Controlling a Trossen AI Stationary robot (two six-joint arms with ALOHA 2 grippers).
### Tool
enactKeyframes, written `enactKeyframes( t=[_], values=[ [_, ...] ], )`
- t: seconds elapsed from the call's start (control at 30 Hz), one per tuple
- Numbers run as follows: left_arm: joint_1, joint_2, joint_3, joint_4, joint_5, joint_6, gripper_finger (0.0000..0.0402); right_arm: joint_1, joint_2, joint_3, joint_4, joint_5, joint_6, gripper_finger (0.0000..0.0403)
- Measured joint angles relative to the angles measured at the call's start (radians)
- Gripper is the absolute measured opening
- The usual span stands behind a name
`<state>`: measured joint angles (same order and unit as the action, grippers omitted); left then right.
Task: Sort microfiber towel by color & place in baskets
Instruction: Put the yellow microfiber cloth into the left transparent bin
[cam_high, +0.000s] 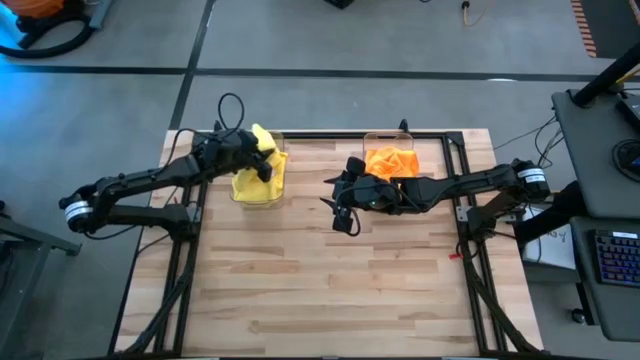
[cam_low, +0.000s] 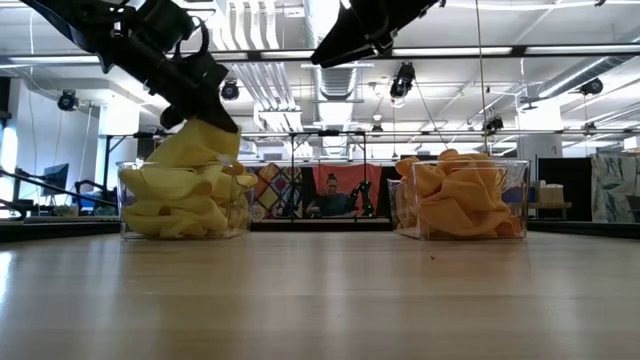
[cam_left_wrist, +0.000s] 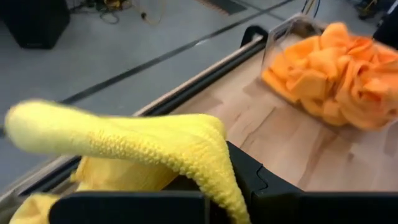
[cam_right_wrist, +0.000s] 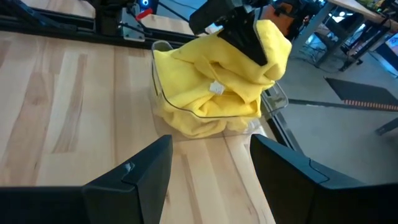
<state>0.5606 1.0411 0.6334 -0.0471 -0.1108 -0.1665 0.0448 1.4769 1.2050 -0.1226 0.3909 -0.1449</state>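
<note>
**A:** Where are the towels right now?

**B:** Nearly all are sorted. The left basket (cam_high: 258, 190), a clear bin at the far edge of the wooden table (cam_high: 330, 280), is heaped with yellow towels (cam_low: 185, 195). The right basket (cam_low: 462, 200) holds the orange towels (cam_high: 391, 162). No loose towels show on the tabletop.

**A:** What is the left arm doing?

**B:** The left gripper (cam_high: 262, 160) hangs just over the yellow heap, its fingers pinched together on a yellow towel (cam_left_wrist: 130, 146). The cloth drapes from the grip onto the pile — probably held there so it falls inside the walls once let go.

**A:** And the right arm?

**B:** The right gripper (cam_right_wrist: 208, 171) sits above bare table between the two baskets, just beside the orange one, with its fingers spread apart and nothing between them. It seems to be waiting, kept clear of the left arm's drop.

**A:** What's left?

**B:** By my judgement, only releasing this last yellow towel — the heap already rises above the rim, so it could slide off.
</note>
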Motion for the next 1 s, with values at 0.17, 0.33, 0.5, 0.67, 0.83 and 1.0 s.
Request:
enactKeyframes(
  t=[0.17, 0.33, 0.5, 0.67, 0.83, 1.0],
  values=[
    [0.007, 0.001, 0.0, -0.076, 0.0, 0.005, 0.0, 0.0, 0.0, -0.006, 0.0, -0.001, 0.006, 0.0215],
    [0.007, 0.001, 0.0, -0.096, 0.0, 0.017, 0.0, 0.0, 0.0, -0.016, 0.004, -0.001, 0.007, 0.0215],
    [0.006, 0.009, 0.0, -0.111, -0.001, 0.012, 0.0, 0.0, 0.0, -0.028, 0.008, -0.001, 0.018, 0.0215],
    [0.006, 0.05, -0.001, -0.119, -0.005, -0.036, 0.0, 0.0, 0.0, -0.035, 0.009, 0.0, 0.017, 0.0215],
    [0.006, 0.076, 0.006, -0.129, -0.007, -0.038, 0.0022, 0.0, 0.0, -0.037, 0.009, 0.0, 0.017, 0.0215],
    [0.006, 0.064, 0.006, -0.128, -0.008, -0.038, 0.0074, 0.0, 0.0, -0.037, 0.009, 0.0, 0.016, 0.0215]
  ],
)
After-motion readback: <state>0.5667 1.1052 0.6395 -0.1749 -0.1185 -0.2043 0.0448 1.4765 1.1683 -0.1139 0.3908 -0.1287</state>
